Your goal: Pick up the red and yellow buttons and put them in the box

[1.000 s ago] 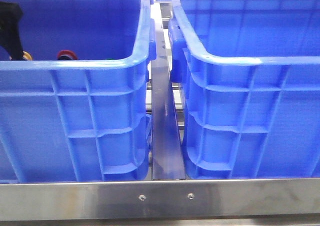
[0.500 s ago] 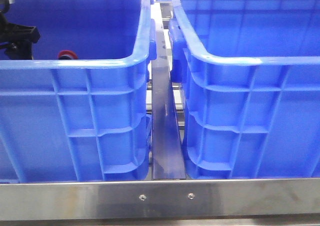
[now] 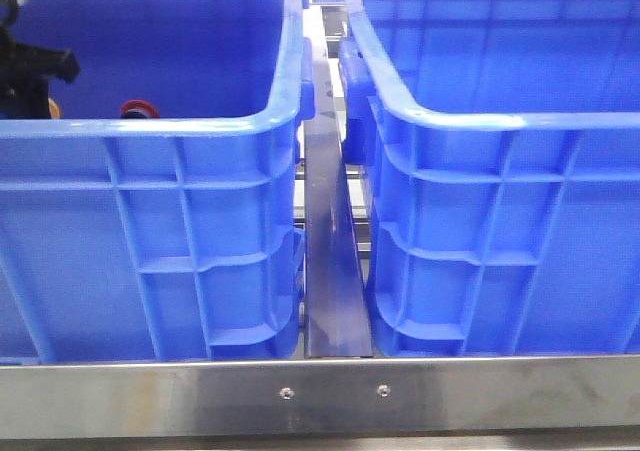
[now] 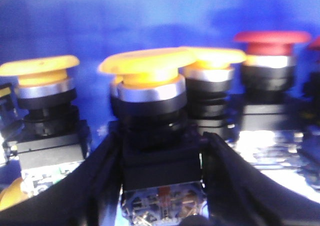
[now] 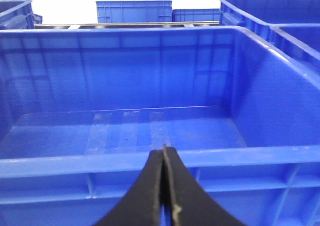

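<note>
In the left wrist view a yellow button stands on its dark base between my left gripper's black fingers, which press against both sides of the base. Two more yellow buttons and a red button stand beside it on the crate floor. In the front view my left gripper is down inside the left blue crate at its far left, with a yellow cap and the red button just showing above the rim. My right gripper is shut and empty.
The right blue crate looks empty; in the right wrist view its near rim lies just ahead of my shut fingers. A narrow metal gap separates the two crates. A steel rail runs along the front. More blue crates stand behind.
My left gripper has shifted and turned low inside the left crate, then nearly held still. The yellow cap beside it was hidden half a second ago and shows again now.
</note>
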You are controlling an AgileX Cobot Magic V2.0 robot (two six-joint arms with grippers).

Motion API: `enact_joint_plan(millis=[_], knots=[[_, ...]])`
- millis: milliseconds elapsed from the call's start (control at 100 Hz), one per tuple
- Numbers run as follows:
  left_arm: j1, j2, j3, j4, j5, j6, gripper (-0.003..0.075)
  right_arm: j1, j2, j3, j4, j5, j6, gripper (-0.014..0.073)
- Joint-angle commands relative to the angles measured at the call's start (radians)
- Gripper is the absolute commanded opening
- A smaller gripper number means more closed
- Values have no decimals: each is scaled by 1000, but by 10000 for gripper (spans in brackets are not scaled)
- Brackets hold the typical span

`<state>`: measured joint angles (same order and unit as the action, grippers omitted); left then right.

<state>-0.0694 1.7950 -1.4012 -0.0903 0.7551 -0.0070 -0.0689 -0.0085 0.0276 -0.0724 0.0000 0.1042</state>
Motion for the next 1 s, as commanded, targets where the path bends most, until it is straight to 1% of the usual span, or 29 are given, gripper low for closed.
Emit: enact_joint_plan(millis=[0,100,240,420,560,660,870,940,990], knots=[[-7,-113,-31,-57,-46,46,78,-6,-27,-19,-3,-77,-5,-69],[-27,-190,-13,-155,-40,178,78,-6,-27,-19,-3,-77,-5,-69],[-79,-290,25,-255,-28,294,78,-6,-27,-19,-3,-77,-5,-69],[-173,-386,67,-372,-3,388,78,-6,-27,-19,-3,-77,-5,-69],[-274,-420,72,-431,46,457,78,-6,-27,-19,-3,-77,-5,-69],[-352,-424,72,-460,51,467,78,-6,-27,-19,-3,-78,-5,-69],[-519,-424,72,-460,51,467,78,-6,-27,-20,-3,-89,-5,-69],[-560,-422,72,-460,51,467,78,-5,-27,-31,-3,-89,-5,-67],[-579,-422,72,-460,51,467,78,-5,-25,-57,-3,-59,-5,-67]])
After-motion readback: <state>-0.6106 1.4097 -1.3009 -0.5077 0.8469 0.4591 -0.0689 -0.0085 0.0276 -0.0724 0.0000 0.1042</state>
